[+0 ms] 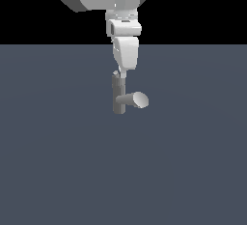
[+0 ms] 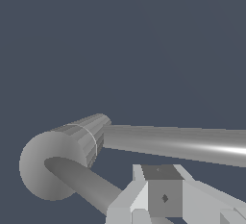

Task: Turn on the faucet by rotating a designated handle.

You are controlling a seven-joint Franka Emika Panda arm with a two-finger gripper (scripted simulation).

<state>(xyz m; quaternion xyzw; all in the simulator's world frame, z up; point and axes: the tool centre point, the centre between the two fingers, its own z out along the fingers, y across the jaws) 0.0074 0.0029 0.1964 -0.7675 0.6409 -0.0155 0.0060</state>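
Table: we see a flat slate-blue table (image 1: 58,161).
Faucet: small grey metal faucet (image 1: 118,98) stands upright, spout toward the exterior view's right.
Handle: thin grey lever handle (image 2: 86,184) at the top cap.
Hand: our white hand (image 1: 123,74) sits just above the post; we cannot tell whether it is clenched.

Item one: the faucet (image 1: 118,96) is showing me mid-grey on its post, its spout face (image 1: 141,99) reading pale, near white. Item two: the handle (image 2: 86,184) is appearing flat grey in the wrist view, shading darker along its underside. Item three: the hand (image 1: 123,74) is showing white with light-grey panels. Item four: the bench (image 1: 58,161) is rendering plain slate blue-grey, unpatterned; I am seeing black behind it.
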